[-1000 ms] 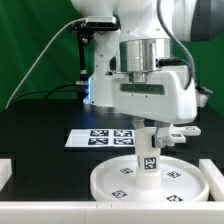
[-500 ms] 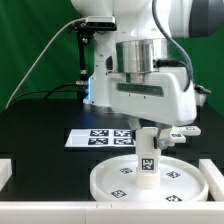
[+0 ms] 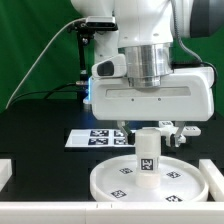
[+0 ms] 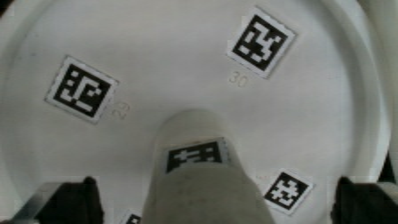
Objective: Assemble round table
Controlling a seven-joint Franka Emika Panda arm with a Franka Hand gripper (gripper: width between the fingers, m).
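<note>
The round disc (image 3: 150, 180) lies flat at the front of the black table, with several small tags on it. The short thick leg (image 3: 148, 155) stands upright on the disc's middle and carries a tag. My gripper (image 3: 149, 130) hangs straight over the leg's top. In the wrist view the leg (image 4: 210, 185) rises between my two dark fingertips (image 4: 71, 200), which stand wide apart, clear of it on both sides; the gripper (image 4: 217, 203) is open. The disc (image 4: 160, 60) fills the rest of that view. A small white part, perhaps the foot (image 3: 186, 130), lies behind the disc at the exterior view's right.
The marker board (image 3: 95, 138) lies on the table behind the disc. White blocks stand at the table's front corners (image 3: 5, 175). The arm's base and a green backdrop are behind.
My hand has turned about its upright axis and now shows its broad side. The leg stays upright on the disc.
</note>
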